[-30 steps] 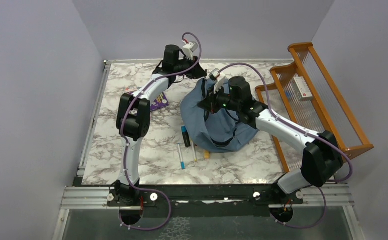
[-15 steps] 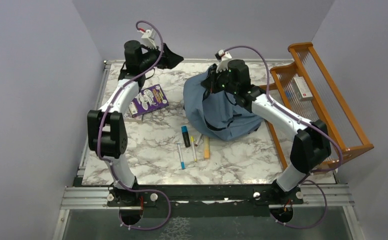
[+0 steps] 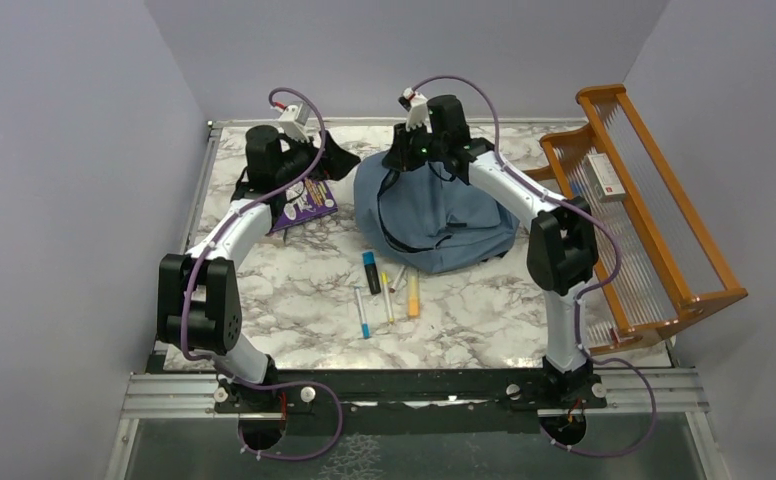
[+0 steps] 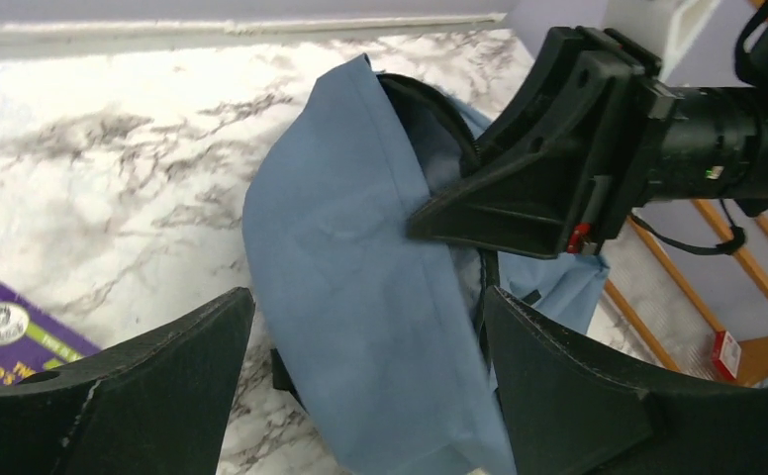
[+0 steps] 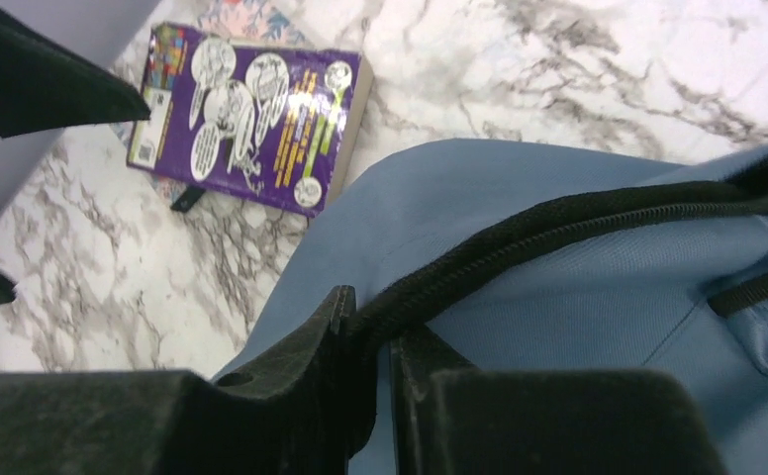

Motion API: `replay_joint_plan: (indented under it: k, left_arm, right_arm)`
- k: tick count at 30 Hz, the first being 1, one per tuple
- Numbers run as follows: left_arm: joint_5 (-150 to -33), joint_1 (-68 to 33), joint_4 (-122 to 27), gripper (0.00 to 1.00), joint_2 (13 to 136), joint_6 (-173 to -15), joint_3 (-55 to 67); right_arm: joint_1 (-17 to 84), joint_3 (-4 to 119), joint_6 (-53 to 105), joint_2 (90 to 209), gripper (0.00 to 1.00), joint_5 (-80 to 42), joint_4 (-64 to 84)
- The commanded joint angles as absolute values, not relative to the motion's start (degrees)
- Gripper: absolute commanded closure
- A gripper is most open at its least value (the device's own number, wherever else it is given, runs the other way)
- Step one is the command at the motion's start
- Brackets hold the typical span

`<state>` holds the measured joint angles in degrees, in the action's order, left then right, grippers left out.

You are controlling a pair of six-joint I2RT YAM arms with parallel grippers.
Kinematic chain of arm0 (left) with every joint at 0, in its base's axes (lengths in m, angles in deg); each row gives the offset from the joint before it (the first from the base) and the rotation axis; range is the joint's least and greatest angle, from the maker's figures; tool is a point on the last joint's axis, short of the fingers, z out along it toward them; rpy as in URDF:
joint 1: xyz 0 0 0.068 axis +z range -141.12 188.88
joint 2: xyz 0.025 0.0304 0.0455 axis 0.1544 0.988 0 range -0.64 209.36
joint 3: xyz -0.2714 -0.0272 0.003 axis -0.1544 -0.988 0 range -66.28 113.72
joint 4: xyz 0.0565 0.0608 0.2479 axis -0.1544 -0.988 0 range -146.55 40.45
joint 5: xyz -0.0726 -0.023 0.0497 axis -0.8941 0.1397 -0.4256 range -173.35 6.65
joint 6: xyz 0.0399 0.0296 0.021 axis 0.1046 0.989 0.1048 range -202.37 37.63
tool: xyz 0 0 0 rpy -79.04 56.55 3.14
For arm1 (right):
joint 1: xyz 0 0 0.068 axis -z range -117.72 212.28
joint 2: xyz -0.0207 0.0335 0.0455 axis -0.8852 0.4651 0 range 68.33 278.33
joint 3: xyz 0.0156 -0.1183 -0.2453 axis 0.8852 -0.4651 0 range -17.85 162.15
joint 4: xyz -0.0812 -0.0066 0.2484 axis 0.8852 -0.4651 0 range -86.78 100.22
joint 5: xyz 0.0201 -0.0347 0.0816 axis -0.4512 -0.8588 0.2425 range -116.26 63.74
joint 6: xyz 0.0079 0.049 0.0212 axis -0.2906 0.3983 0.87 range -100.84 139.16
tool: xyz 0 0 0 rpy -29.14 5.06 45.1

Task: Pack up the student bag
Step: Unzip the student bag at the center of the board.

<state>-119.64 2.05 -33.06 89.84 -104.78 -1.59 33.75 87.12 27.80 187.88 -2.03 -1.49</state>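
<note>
A: Two sets of fingers to sort out first. Pinching anything on the right?

B: Yes. Right gripper [image 5: 372,327] pressed together on the black zipper edge [image 5: 558,223] of the student bag [image 5: 558,317], up at its far rim. Lifting that lip, going by the left wrist view.

A: And on the left?

B: Spread wide, gripping nothing. Left gripper [image 4: 367,297] hanging just off the bag's left side, aimed straight at the blue fabric and the dark mouth behind it.

A: So which way from those open fingers?

B: Dead ahead and close. Slumped on the far half of the marble table [image 3: 264,290], about midway across, with the orange rack [image 3: 601,93] well off to the right. Opening turned toward the back wall and the left arm.

A: Nearer arm for loading, then?

B: Left, probably. Right taken up with the lip. Purple book [image 3: 304,200] just beside the left gripper and near the bag's left flank. Pens and markers [image 3: 389,295] in a loose row on the bag's near side, apart from both grippers.

A: Long axis of the book?

B: Slanted, roughly from the left arm toward the bag. Likely a short carry rightward into the mouth. Hard to judge the width of the opening.
</note>
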Motion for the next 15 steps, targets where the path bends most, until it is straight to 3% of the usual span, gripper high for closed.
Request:
replay_joint_plan:
  k: [1,6,12,15]
  left_arm:
    - [-114.8,2.1,-32.7,0.13,87.4,-103.6,-4.7]
    - [-115.7,2.1,-32.7,0.13,88.1,-103.6,-6.3]
    - [-115.5,2.1,-32.9,0.13,88.5,-103.5,-7.5]
    - [-114.0,2.1,-33.4,0.13,89.4,-103.9,-7.2]
  right_arm:
    - [33.4,87.1,27.5,187.4,0.73,0.8,-1.3]
    - [33.4,83.3,28.7,186.1,0.69,-0.5,0.8]
    - [33.4,79.2,29.8,184.4,0.96,-1.3,3.1]
    - [33.5,79.1,28.7,183.2,0.99,-4.2,1.4]
